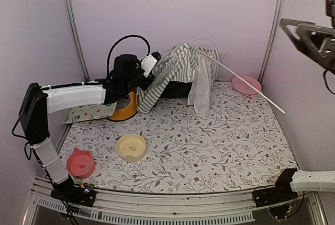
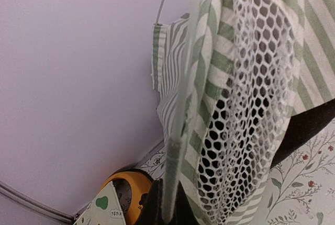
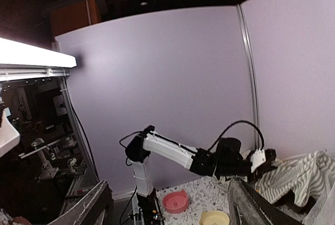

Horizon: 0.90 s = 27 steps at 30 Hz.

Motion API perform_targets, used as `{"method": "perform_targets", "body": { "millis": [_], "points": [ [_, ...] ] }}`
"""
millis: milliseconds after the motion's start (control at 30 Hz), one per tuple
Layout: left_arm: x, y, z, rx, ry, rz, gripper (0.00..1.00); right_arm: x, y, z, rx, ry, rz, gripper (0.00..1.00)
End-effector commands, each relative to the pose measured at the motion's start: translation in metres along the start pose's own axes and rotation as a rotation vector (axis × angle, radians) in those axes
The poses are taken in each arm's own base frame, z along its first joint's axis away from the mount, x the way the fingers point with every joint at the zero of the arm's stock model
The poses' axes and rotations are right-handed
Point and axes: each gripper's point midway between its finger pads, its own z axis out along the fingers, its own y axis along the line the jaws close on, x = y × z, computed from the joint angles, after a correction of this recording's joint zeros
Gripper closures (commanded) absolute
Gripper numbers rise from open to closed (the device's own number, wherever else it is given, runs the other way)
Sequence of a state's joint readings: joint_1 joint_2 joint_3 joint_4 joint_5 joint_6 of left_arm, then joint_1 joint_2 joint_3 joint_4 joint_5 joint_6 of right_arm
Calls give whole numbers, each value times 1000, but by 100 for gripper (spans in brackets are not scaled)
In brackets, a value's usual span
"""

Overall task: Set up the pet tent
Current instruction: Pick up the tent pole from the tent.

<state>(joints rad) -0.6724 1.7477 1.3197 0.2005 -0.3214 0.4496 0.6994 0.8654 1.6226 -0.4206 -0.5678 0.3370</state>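
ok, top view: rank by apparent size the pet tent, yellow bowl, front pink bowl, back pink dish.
1. pet tent, clearly largest.
2. yellow bowl, marginally wider.
3. front pink bowl and back pink dish: too alike to rank; the dish sits farther from the camera.

Plain lilac walls [image 1: 172, 10] — floral-printed table [image 1: 225, 146] beneath.

Right gripper [image 3: 170, 186]: jaws stood wide, empty. Left arm [image 3: 170, 150]: stretched across to striped tent [image 3: 299, 175], left gripper [image 3: 266, 160] against the fabric. Pink bowl [image 3: 175, 201], yellow bowl [image 3: 214, 218]: on worktop [image 3: 194, 187], near that arm's base.
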Motion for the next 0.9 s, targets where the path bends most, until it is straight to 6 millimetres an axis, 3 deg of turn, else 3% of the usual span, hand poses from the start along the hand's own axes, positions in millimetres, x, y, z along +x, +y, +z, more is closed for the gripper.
{"method": "perform_targets", "body": {
  "millis": [0, 133, 267, 500, 633, 733, 867],
  "points": [
    [-3, 6, -5, -5, -52, 44, 100, 141, -86, 40, 191, 388, 329, 26],
    [0, 9, -9, -10, -62, 65, 100, 186, -90, 43, 156, 514, 450, 29],
    [4, 7, -12, -10, -72, 92, 100, 211, -84, 40, 113, 593, 530, 31],
    [9, 9, -18, -25, -89, 119, 100, 227, -73, 17, 78, 621, 642, 31],
    [13, 9, -16, -31, -82, 125, 100, 245, -52, 3, -20, 658, 742, 40],
    [13, 7, -14, -23, -82, 124, 100, 248, -41, -5, -60, 673, 778, 44],
    [14, 5, -12, -18, -78, 121, 100, 241, -31, -8, -96, 669, 795, 42]
  ]
}}
